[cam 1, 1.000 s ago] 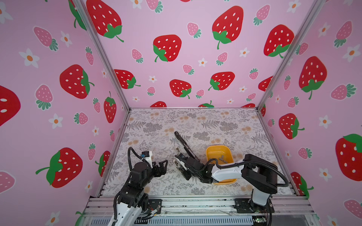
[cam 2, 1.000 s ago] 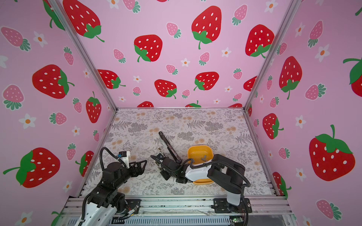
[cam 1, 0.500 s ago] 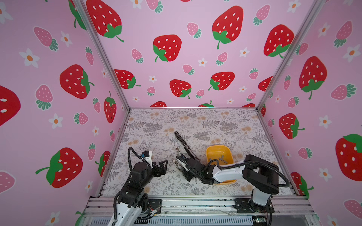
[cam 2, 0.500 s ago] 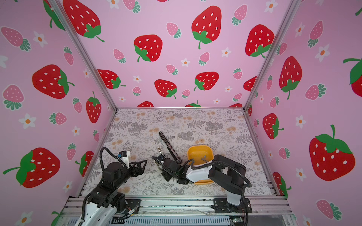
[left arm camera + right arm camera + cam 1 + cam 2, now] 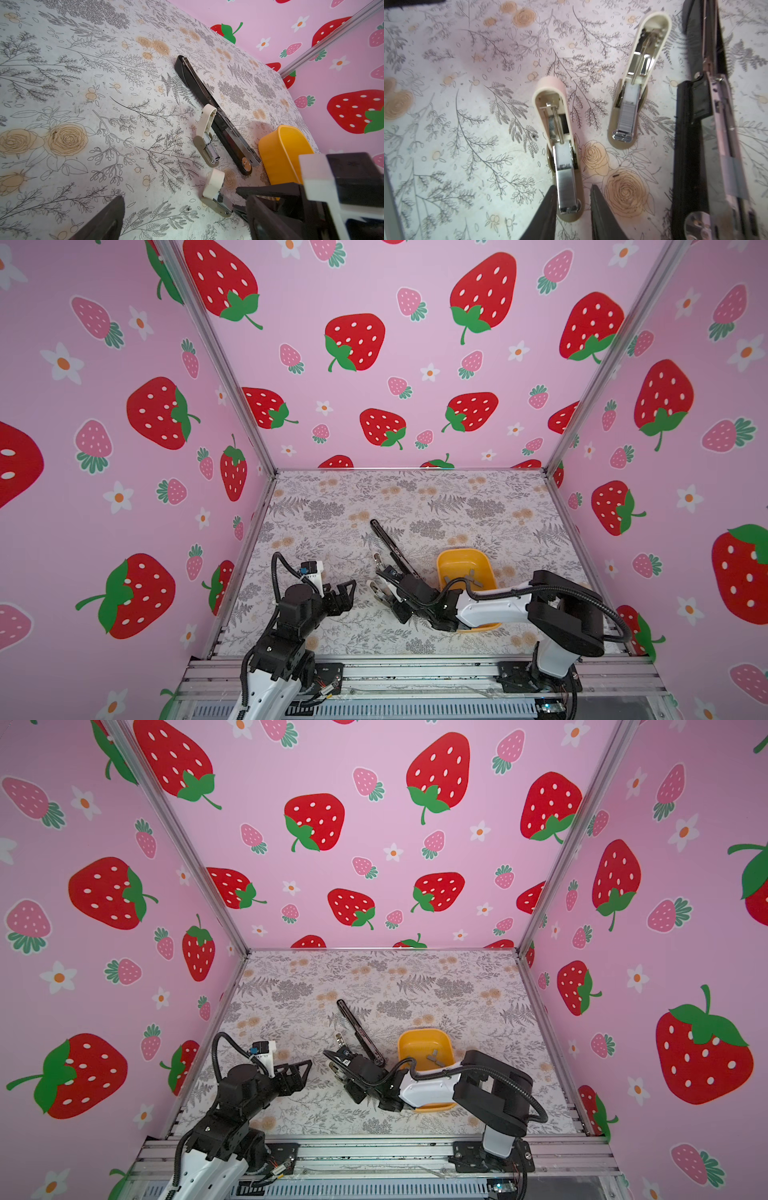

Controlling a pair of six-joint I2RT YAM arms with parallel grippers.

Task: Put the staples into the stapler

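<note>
- Hovering over the floral table (image 5: 332, 506) at the left, the left gripper (image 5: 345, 596) has its jaws spread wide with nothing between them. The stapler lies well off to its right.
- Near it on the right lies a small white-topped stapler (image 5: 550, 85), flipped open, with its silver magazine pointing toward the right arm.
- The right gripper (image 5: 572, 190) reaches across the middle with its jaws a little apart. One dark finger (image 5: 548, 205) stands on each side of that magazine's front end. The right wrist view shows bare table between the magazine and one finger, so nothing is pinched.
- A second small white-topped stapler (image 5: 626, 116) lies open just beyond the first, outside the jaws.
- The stapler (image 5: 388, 545), long and black, lies opened out flat on a diagonal, just beside the second small one. It is off to one side of the right gripper and not between the jaws of either gripper.
- A yellow bin (image 5: 463, 551) sits right of the stapler's near end, partly under the right arm.
- The staples (image 5: 433, 1056), grey strips, lie inside the bin, apart from both pairs of jaws.
</note>
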